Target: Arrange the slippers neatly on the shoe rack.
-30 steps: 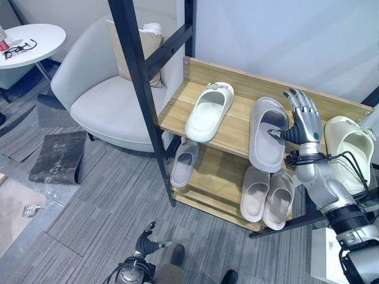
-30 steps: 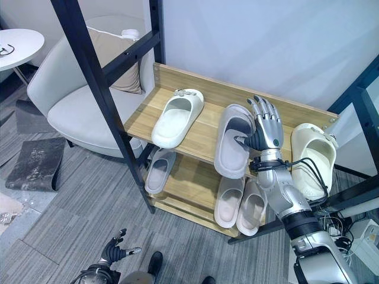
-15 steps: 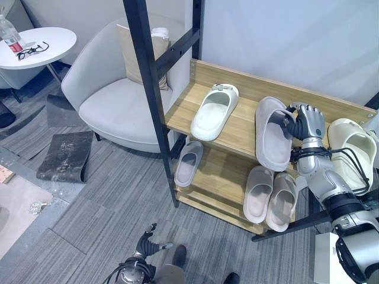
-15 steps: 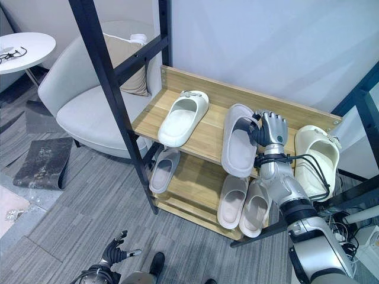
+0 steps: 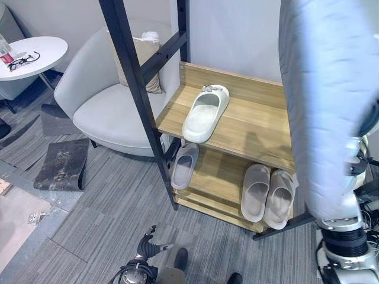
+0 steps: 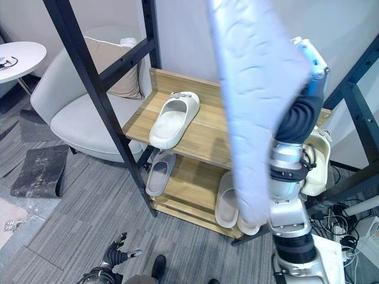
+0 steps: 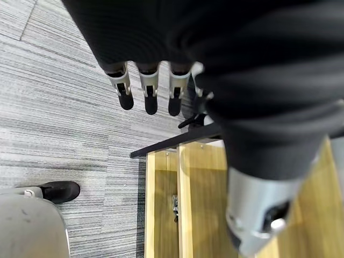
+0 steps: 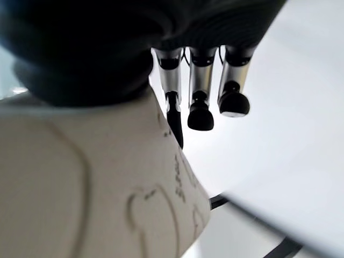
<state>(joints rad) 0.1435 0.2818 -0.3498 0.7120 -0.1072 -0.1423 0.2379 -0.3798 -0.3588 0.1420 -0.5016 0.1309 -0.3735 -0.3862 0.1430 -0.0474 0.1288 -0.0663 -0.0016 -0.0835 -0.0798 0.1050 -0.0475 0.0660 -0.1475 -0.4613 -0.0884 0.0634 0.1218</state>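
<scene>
I've got the grey slipper (image 6: 254,106) up in the air in the right hand (image 8: 200,91), well above the shoe rack (image 5: 249,127). The sole lies against the palm with the fingers reaching past its edge; I take that as a clamp, though the thumb is hidden. The slipper's long axis stands nearly upright. The rack's bare top-shelf space, right of the white slipper (image 5: 204,112), lies below it. The left hand (image 5: 148,244) hangs relaxed and spread, low before the rack.

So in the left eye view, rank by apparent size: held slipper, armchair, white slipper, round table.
1. Held slipper, though nearness to the camera inflates it
2. Armchair
3. White slipper and round table, too alike to rank
</scene>
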